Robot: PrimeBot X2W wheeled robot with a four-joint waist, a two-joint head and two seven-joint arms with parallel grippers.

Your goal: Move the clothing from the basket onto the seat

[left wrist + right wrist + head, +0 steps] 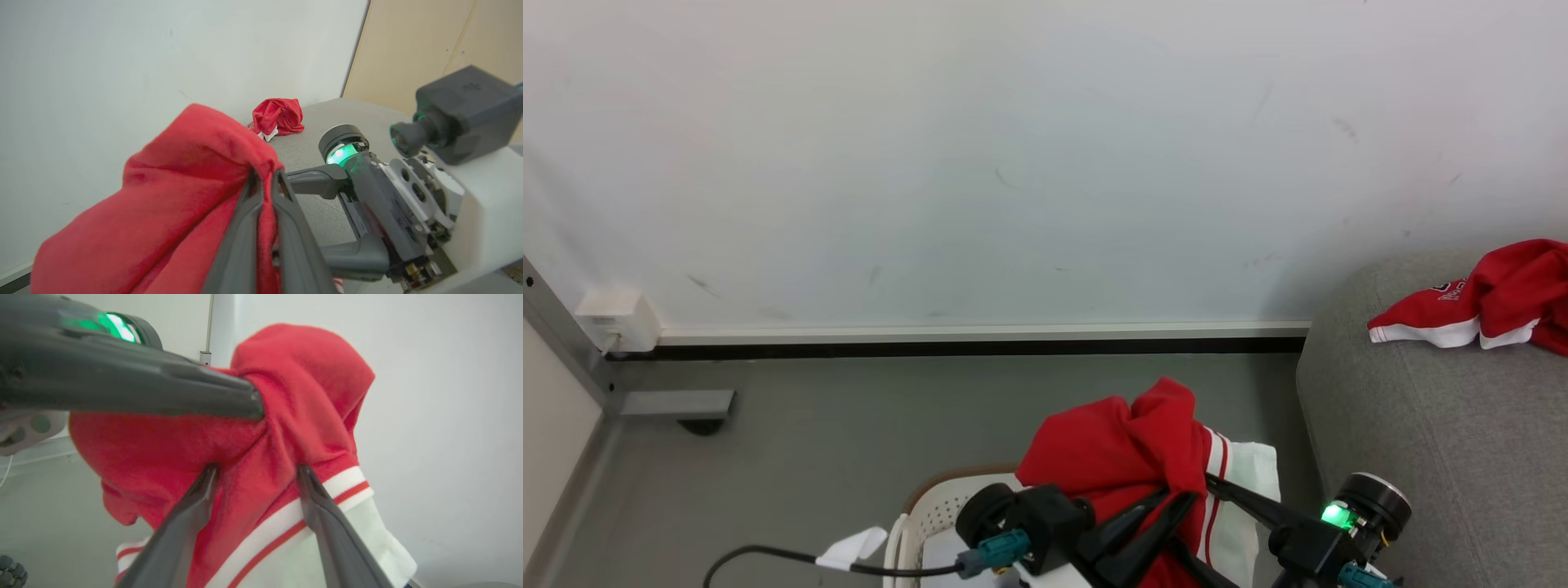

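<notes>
A red garment with white striped trim (1119,449) hangs lifted above the cream basket (931,510) at the bottom of the head view. My left gripper (1180,500) is shut on a bunched fold of it (184,196); its fingers (263,179) pinch the cloth. My right gripper (257,471) stands open, its fingers (304,477) spread against the same garment (310,375) just below the left gripper's tip. A second red garment (1486,302) lies crumpled on the grey seat (1421,425) at the right, and shows in the left wrist view (280,116).
A pale wall with a baseboard runs behind. A white socket box (617,318) and a grey metal frame leg (674,403) stand at the left. A black cable (768,555) trails over the grey floor. A wooden panel (429,53) rises behind the seat.
</notes>
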